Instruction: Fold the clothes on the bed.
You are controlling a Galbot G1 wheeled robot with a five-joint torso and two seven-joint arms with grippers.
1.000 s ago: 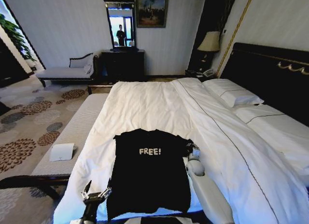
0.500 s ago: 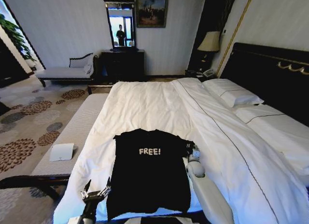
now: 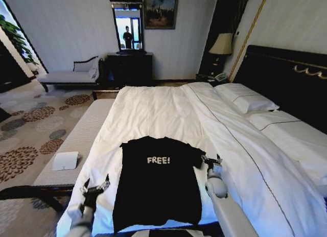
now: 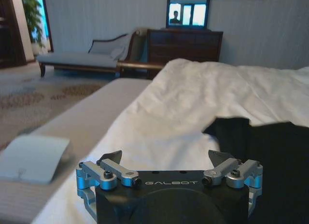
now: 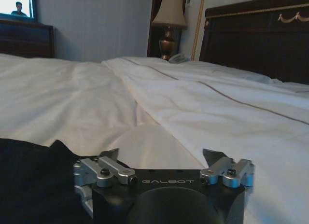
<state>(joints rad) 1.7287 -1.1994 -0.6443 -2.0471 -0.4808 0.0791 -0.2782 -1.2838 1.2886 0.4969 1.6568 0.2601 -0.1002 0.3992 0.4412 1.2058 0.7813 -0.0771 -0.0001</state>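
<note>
Head view shows the black T-shirt [image 3: 157,183] lying flat at the near end of the bed [image 3: 168,114], on the white duvet, its white "FREE!" lettering facing up and its collar pointing toward the far edge of the bed. The left pincer [image 3: 95,187] hovers just beside the shirt's left edge, about level with its lower half, apart from the fabric; its fingers are spread. The right pincer [image 3: 211,161] sits just off the shirt's right sleeve, near the shoulder, also spread and pinching nothing.

From the left wrist view, the left pincer [image 4: 168,159] stands with both fingertips wide apart over white duvet, and the T-shirt [image 4: 270,161] lies off to one side of it, its dark edge close to one fingertip but not between the two.

From the right wrist view, the right pincer [image 5: 161,157] is likewise open, with the T-shirt [image 5: 34,180] lying dark beside and partly under one fingertip's side, while bare duvet fills the gap between the fingertips.

White pillows [image 3: 247,100] rest against the dark headboard [image 3: 286,78] on the right side of the bed. A pale bench [image 3: 76,140] runs along the bed's left side, with a small white pad [image 3: 65,160] on it.
</note>
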